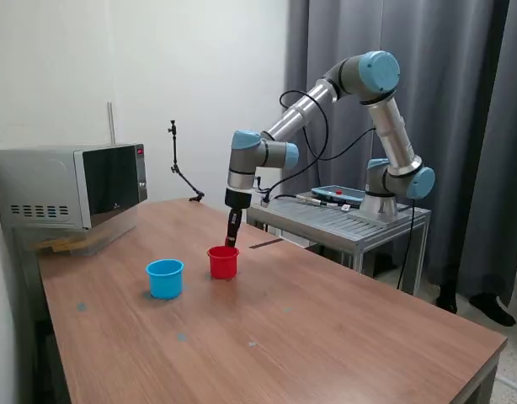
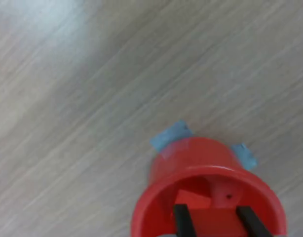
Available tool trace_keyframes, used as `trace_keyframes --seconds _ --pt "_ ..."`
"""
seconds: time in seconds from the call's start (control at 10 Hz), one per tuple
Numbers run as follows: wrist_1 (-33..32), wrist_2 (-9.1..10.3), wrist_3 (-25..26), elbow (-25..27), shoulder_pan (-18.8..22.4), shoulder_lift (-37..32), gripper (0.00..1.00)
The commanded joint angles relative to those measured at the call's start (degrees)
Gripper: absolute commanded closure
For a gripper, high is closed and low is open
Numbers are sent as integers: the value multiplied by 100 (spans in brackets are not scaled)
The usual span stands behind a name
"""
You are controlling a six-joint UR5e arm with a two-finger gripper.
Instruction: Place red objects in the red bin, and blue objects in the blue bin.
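Note:
The red cup (image 1: pixel 223 262) stands on the wooden table, with the light blue cup (image 1: pixel 165 279) beside it on the exterior view's left. My gripper (image 1: pixel 231 241) points straight down over the red cup's rim. In the wrist view my gripper's two black fingertips (image 2: pixel 180 217) hang inside the mouth of the red cup (image 2: pixel 191 158). A small red cube shape (image 2: pixel 193 199) is held between the fingertips. No dark blue cubes show in either view.
A microwave (image 1: pixel 71 185) stands at the table's far left corner. A metal cart (image 1: pixel 343 220) with the arm's base stands behind the table. Pale blue tape patches (image 2: pixel 171 137) stick out from under the red cup, and more dot the table (image 1: pixel 181 337).

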Motion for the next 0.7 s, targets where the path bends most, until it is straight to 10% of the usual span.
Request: trace_keyframes --seconds 0.0,0.6 --pt "0 6 9 37 -29 -24 100" --pt "0 50 -18 -85 -38 -24 100"
